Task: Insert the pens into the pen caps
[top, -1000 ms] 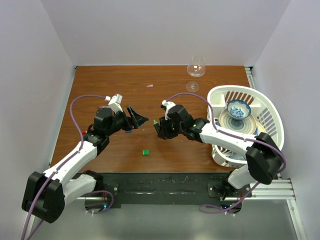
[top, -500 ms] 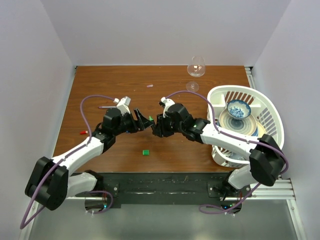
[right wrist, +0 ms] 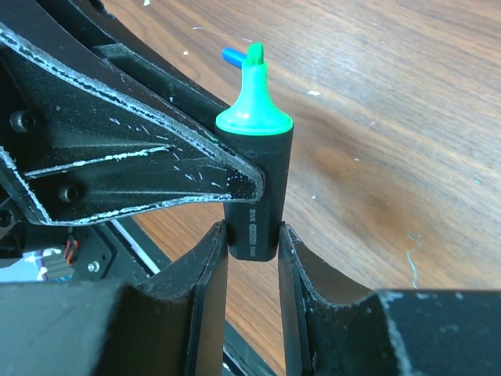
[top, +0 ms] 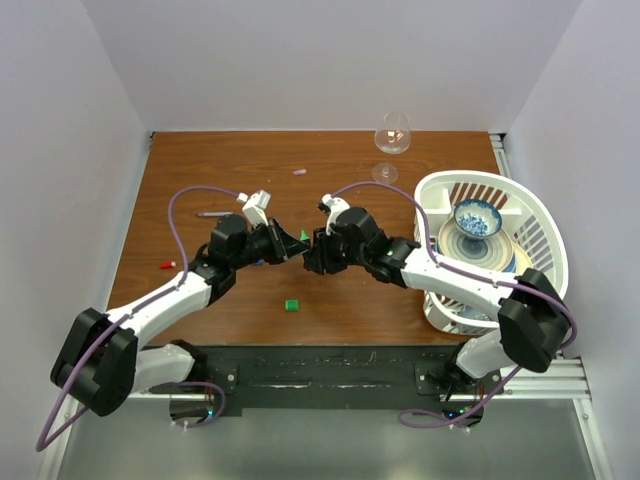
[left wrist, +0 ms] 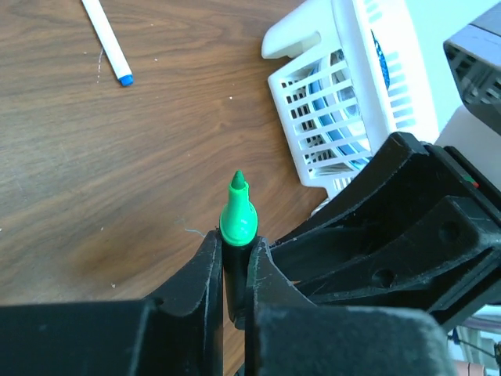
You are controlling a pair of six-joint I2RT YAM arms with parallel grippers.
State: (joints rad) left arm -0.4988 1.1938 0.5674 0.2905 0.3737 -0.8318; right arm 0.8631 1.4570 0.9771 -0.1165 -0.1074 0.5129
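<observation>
A thick black marker (right wrist: 258, 172) with a bare green tip (top: 303, 237) is held above the table's middle between both grippers. My left gripper (left wrist: 233, 243) is shut on its body just below the green collar (left wrist: 238, 219). My right gripper (right wrist: 253, 231) is shut on the marker's rear end, both fingers touching it. In the top view, left gripper (top: 288, 244) and right gripper (top: 313, 250) meet nose to nose. A green cap (top: 291, 305) lies on the table nearer the arm bases. A red cap (top: 167, 265) sits far left and a pale pink cap (top: 299, 171) at the back. A white pen (left wrist: 106, 35) lies on the wood.
A white basket (top: 535, 215) holding a blue-patterned bowl (top: 478, 217) and plates stands at the right. A wine glass (top: 392, 135) stands at the back edge. A thin grey pen (top: 212, 213) lies behind my left arm. A blue cap (right wrist: 232, 56) lies beyond the marker.
My left gripper swung right to the marker in my right gripper and closed on it. The right arm has hardly moved.
</observation>
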